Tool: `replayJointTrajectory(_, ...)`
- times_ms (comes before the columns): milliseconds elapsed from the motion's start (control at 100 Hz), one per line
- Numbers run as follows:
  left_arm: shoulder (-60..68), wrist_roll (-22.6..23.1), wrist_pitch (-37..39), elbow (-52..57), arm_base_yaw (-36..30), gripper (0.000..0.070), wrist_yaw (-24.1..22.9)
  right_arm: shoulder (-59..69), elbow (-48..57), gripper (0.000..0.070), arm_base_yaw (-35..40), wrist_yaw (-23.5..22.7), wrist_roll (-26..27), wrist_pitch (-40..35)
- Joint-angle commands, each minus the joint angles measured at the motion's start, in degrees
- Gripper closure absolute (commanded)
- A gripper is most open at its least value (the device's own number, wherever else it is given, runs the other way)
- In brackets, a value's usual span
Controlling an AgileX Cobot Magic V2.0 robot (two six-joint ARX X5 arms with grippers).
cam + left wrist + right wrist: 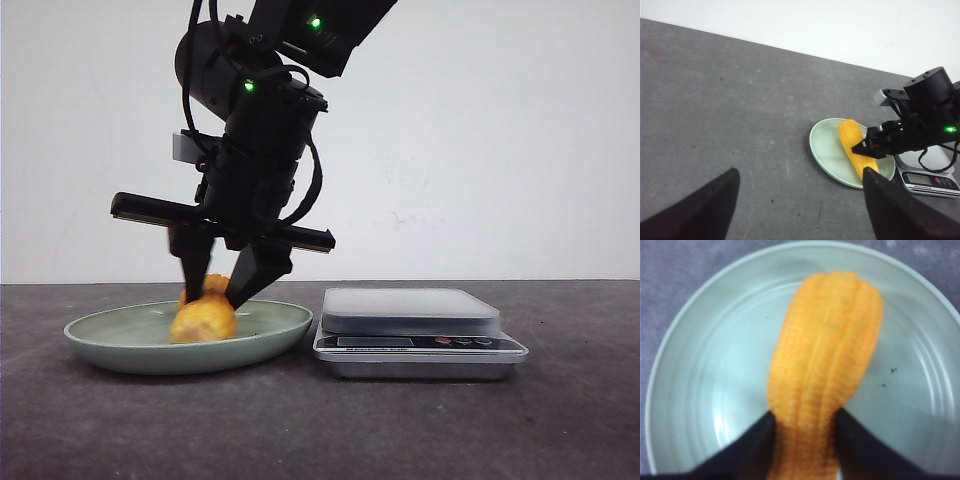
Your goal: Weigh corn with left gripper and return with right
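Note:
The corn [203,318] is a yellow-orange cob lying in the green plate [120,342]. My right gripper [213,298] comes down from above, its two black fingers pressed on both sides of the cob. In the right wrist view the corn [825,355] fills the gap between the fingers [755,440] over the plate [695,370]. My left gripper [800,171] is open and empty, high over bare table, well away from the plate [826,150] and the corn [852,142]. It does not show in the front view.
A silver kitchen scale [412,312] stands just right of the plate; its display end shows in the left wrist view [929,178]. Dark grey table all round, white wall behind.

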Motion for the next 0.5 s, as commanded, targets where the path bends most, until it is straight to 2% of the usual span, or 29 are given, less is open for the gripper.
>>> replayJointTrajectory(0, -0.31, 0.15, 0.63, 0.68, -0.04, 0.023, -0.11, 1.64, 1.2, 0.0267, 0.61, -0.07, 0.76, 0.66)
replayJointTrajectory(50, -0.31, 0.15, 0.63, 0.68, -0.04, 0.023, -0.11, 1.64, 1.22, 0.0202, 0.61, -0.07, 0.76, 0.74)
replayJointTrajectory(100, -0.31, 0.15, 0.63, 0.68, -0.04, 0.023, -0.13, 1.64, 1.22, 0.0175, 0.61, -0.04, 0.72, 0.79)
replayJointTrajectory(280, -0.31, 0.13, 0.63, 0.68, -0.04, 0.023, -0.11, -0.5, 1.6, 0.0164, 0.44, -0.28, 0.5, 1.09)
replayJointTrajectory(420, -0.31, 0.13, 0.63, 0.68, -0.04, 0.023, -0.13, -5.35, 1.88, 0.0162, -0.17, -3.65, -0.81, 0.35)
replayJointTrajectory(490, -0.31, 0.13, 0.66, 0.68, -0.04, 0.023, -0.13, -8.24, 1.95, 0.0162, -0.57, -3.85, -2.43, -0.92)
